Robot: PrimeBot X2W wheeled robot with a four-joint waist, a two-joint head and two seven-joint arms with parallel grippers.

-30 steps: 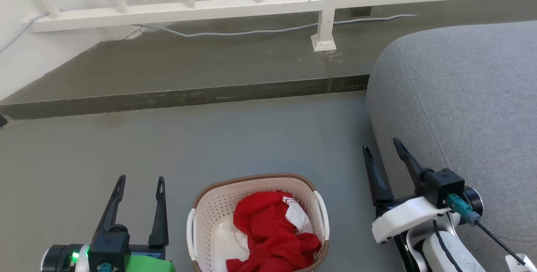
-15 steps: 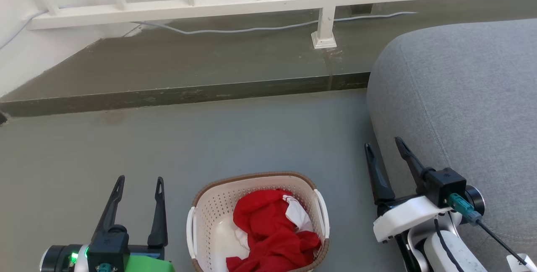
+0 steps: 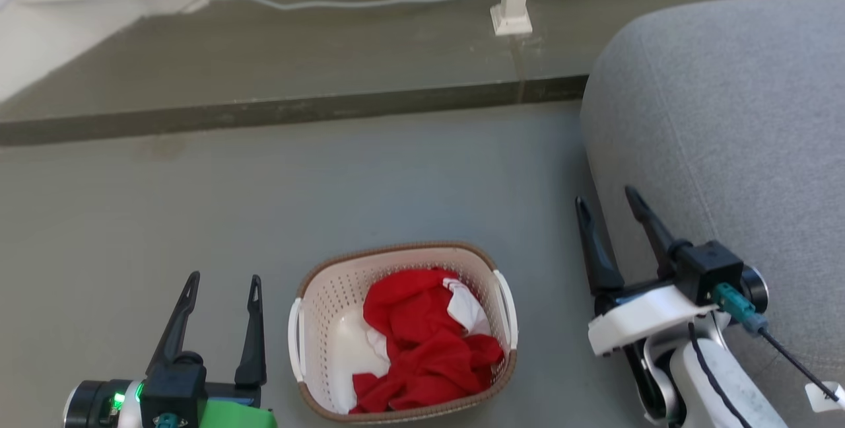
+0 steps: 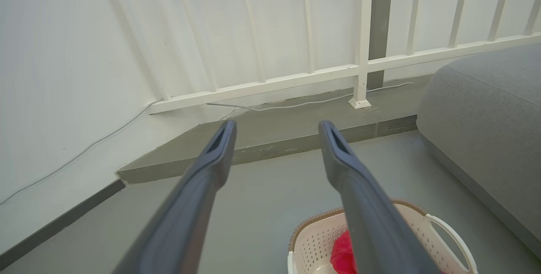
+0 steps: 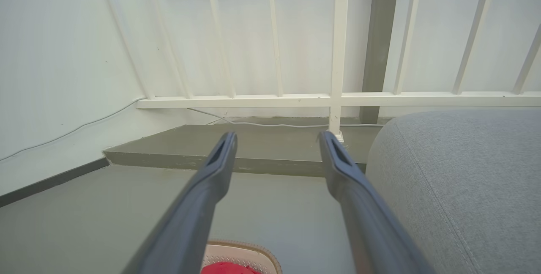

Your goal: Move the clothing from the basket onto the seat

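The clothing [image 3: 422, 342] is bunched into one red heap with white patches, so separate garments cannot be counted and no lettering can be read. The heap lies inside the basket [image 3: 396, 247], piled towards its right wall, and part of the pale bottom is left bare on the left. The basket stands on the grey floor [image 3: 264, 203], between the two hands and just to the left of the seat [image 3: 726, 117], apart from it.

In the left wrist view the basket is cut off by the bottom edge and partly covered by one dark finger. In the right wrist view just a sliver of its brown rim and a scrap of red are seen at the bottom edge. The seat is cut off by the right edge of the head view, so its full outline is not shown.

The left hand [image 3: 224, 276] is held above the floor left of the basket, its fingers spread and nothing between them. The right hand [image 3: 605, 195] is held beside the seat's rounded edge, likewise spread wide and empty. A white railing [image 4: 296, 75] is seen beyond a raised step [image 3: 297, 58], with a pale cable [image 3: 370, 2] lying along it.
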